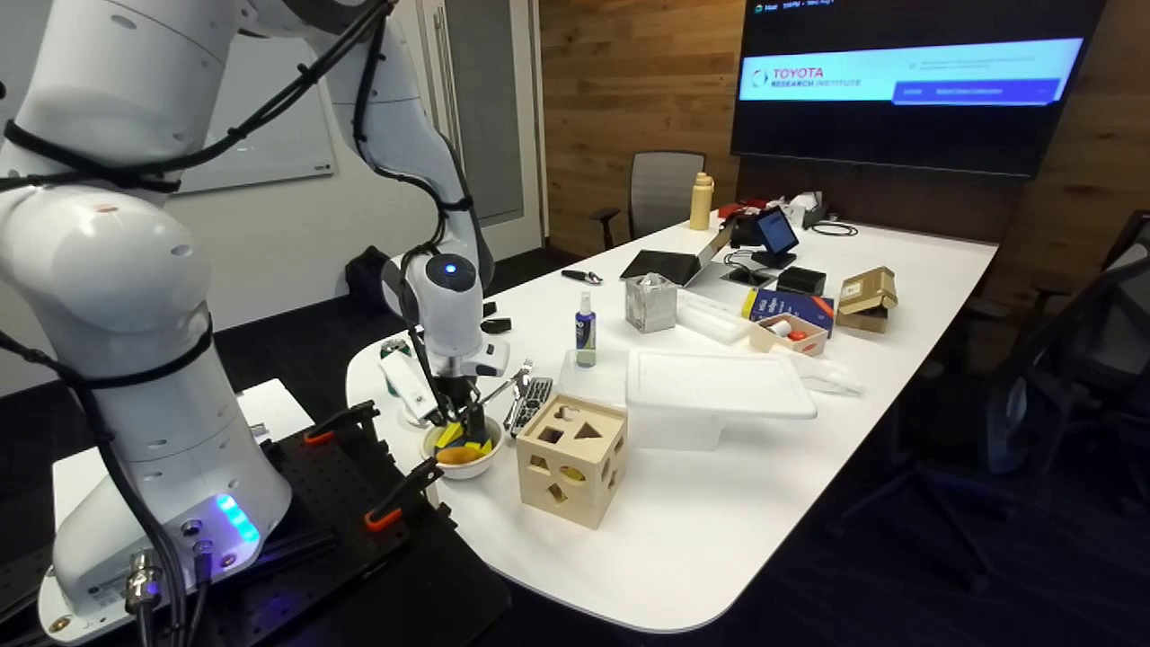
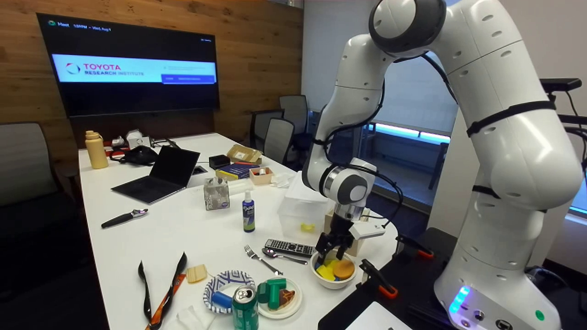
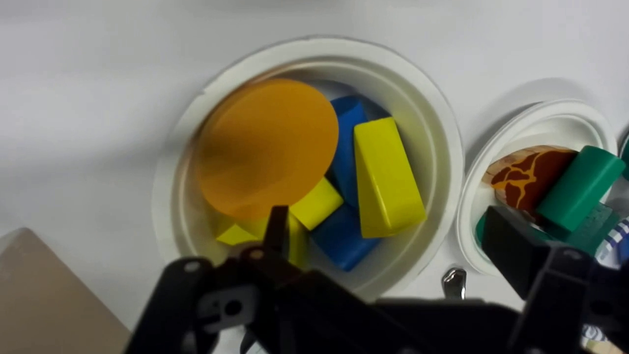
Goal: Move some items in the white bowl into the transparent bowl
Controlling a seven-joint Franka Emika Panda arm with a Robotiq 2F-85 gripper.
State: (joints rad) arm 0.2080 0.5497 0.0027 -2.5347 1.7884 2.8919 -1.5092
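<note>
The white bowl holds an orange disc, yellow blocks and blue blocks. It also shows in both exterior views. My gripper is open and points down at the bowl, with nothing between its fingers. In the wrist view one finger is over the yellow blocks inside the bowl; the other appears beyond the rim. The gripper is low at the bowl in both exterior views. The transparent container is a clear bin with a yellow piece in it.
A white lid lies over part of the bin. A wooden shape box stands beside the bowl. A remote, a spoon, a plate of green blocks and a can are near. A spray bottle stands behind.
</note>
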